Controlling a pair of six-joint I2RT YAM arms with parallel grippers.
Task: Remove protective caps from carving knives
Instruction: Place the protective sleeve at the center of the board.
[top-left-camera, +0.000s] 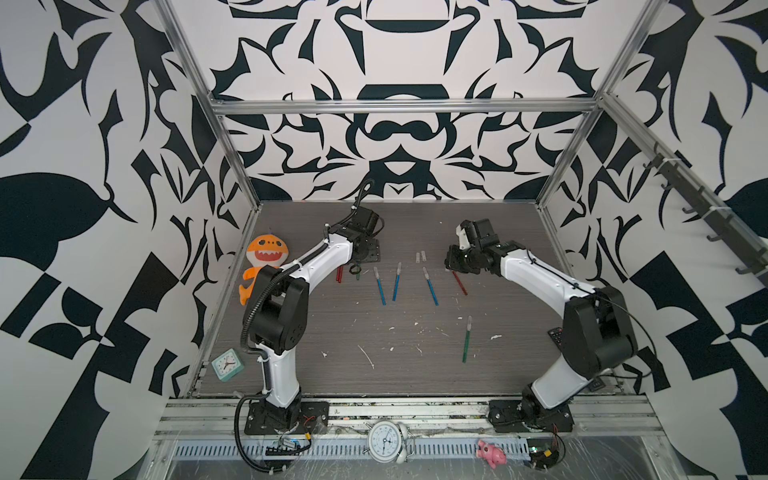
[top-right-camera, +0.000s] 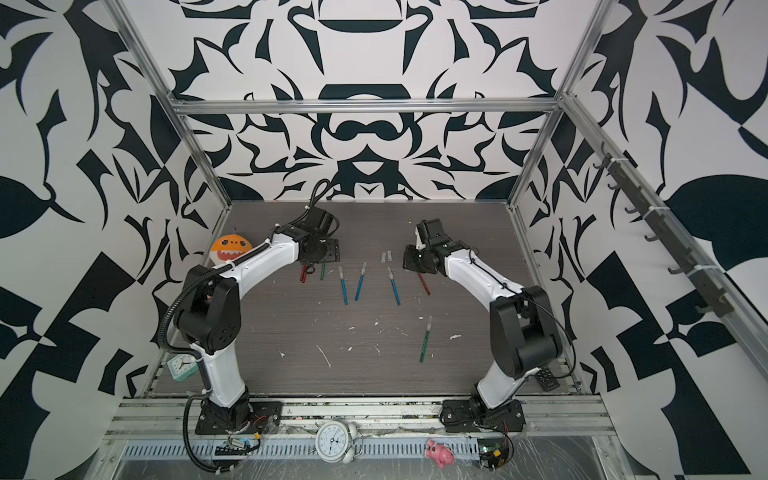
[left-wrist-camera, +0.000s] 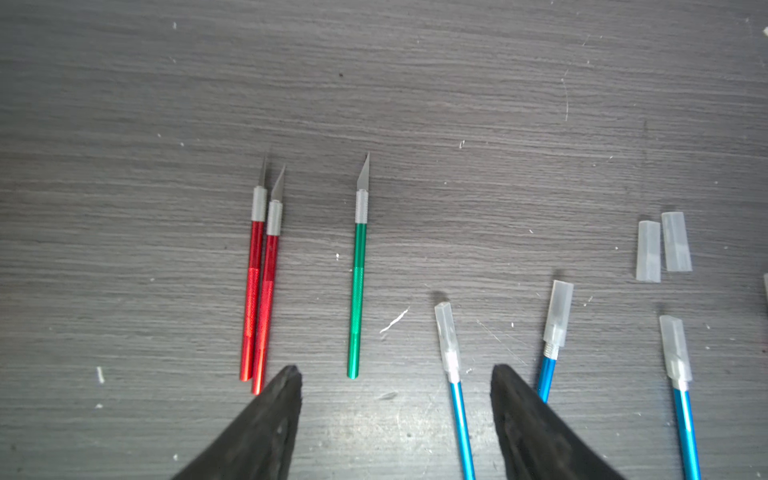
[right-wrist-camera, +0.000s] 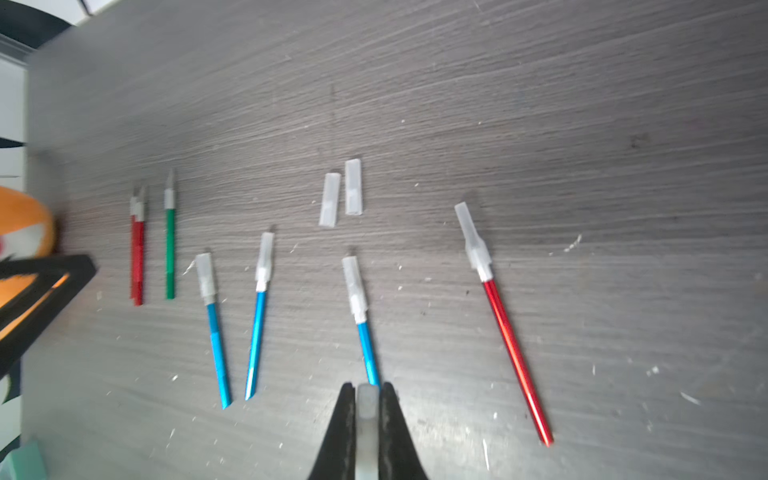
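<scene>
Two bare red carving knives (left-wrist-camera: 259, 282) and a bare green one (left-wrist-camera: 358, 282) lie side by side, blades uncovered. My left gripper (left-wrist-camera: 397, 374) hangs open just above the table, off the green handle's end, holding nothing. Three blue knives (top-left-camera: 379, 286) (top-left-camera: 397, 282) (top-left-camera: 431, 286) wear translucent protective caps (left-wrist-camera: 559, 313). Two loose caps (right-wrist-camera: 330, 199) (right-wrist-camera: 353, 187) lie beyond them. My right gripper (right-wrist-camera: 367, 388) is shut on another cap (right-wrist-camera: 367, 405), raised above the table. A capped red knife (right-wrist-camera: 515, 357) lies beside it. A capped green knife (top-left-camera: 467, 338) lies nearer the front.
An orange shark plush (top-left-camera: 266, 259) and a teal clock (top-left-camera: 226, 364) sit at the table's left edge. A black remote (top-left-camera: 556, 336) lies behind the right arm. A white alarm clock (top-left-camera: 386, 441) and a pink toy (top-left-camera: 492, 452) rest on the front rail. White flecks dot the table.
</scene>
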